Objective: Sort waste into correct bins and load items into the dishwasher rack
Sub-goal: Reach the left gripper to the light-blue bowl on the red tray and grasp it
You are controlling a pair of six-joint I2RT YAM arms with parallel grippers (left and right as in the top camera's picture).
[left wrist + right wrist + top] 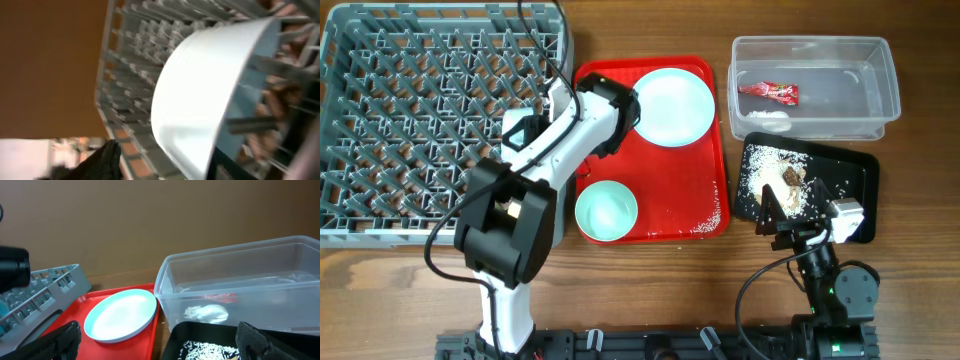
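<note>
Our left fingers (104, 161) reach over the dishwasher rack (410, 120) with the pale-blue bowl (200, 90) tilted close before them, though we cannot tell whether they grip it. Our right fingers (775, 215) hang spread wide and empty above the black tray (855, 180) of crumbs (782, 172), beside the clear tub (815, 41) holding the red wrapper (768, 92). The pale-blue plate (672, 105) lies on the red serving tray (670, 190).

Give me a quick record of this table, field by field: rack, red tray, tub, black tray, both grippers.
rack: grey, pale-blue bowl tilted among its pegs
red tray: pale-blue plate, light-green bowl, stray crumbs
clear tub: red wrapper
black tray: rice crumbs, brown bits
left gripper: by the bowl, grip unclear
right gripper: open, over black tray's near edge
</note>
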